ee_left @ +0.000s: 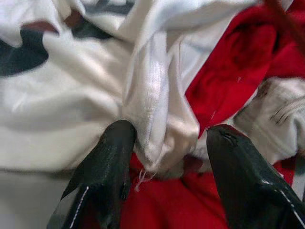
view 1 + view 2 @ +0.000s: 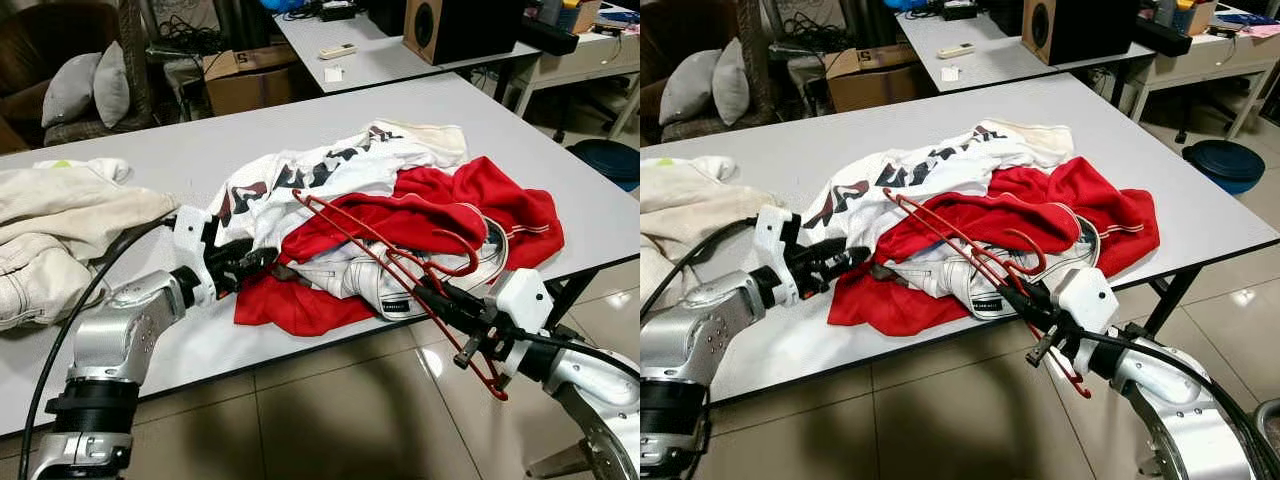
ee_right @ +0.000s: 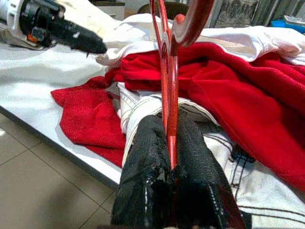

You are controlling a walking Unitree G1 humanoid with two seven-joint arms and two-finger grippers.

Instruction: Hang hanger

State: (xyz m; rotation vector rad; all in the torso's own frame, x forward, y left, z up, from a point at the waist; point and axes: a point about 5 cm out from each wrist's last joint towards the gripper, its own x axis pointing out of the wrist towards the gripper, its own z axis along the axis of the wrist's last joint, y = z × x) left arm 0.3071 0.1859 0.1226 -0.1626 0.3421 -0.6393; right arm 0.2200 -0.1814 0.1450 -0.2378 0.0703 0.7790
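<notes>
Right hand (image 2: pixel 440 296) clamped on a red wire hanger (image 2: pixel 385 252), both black fingers (image 3: pixel 143 186) pressed against its thin frame near the hook end. Hanger angled up and across a heap of clothes near the front edge of a grey desk (image 2: pixel 330 130), its far corner over a white shirt, its hook curling just above a white garment with black trim (image 2: pixel 370 280). Left hand (image 2: pixel 262 262) at the other side of the heap, fingers (image 1: pixel 107 167) spread apart around a fold of a white shirt with dark and red lettering (image 2: pixel 320 170), not closed on it. Cream jacket (image 2: pixel 50 235) bunched at the desk's left end, well apart from the heap. Behind, a second desk (image 2: pixel 380 60) with a remote control (image 2: pixel 337 50), a slip of paper and a dark speaker (image 2: pixel 450 28). Cardboard box (image 2: pixel 250 80) on the floor between the desks, grey cushions (image 2: pixel 90 88) on a wicker chair at far left. Glossy beige tiled floor (image 2: pixel 330 400) below.
</notes>
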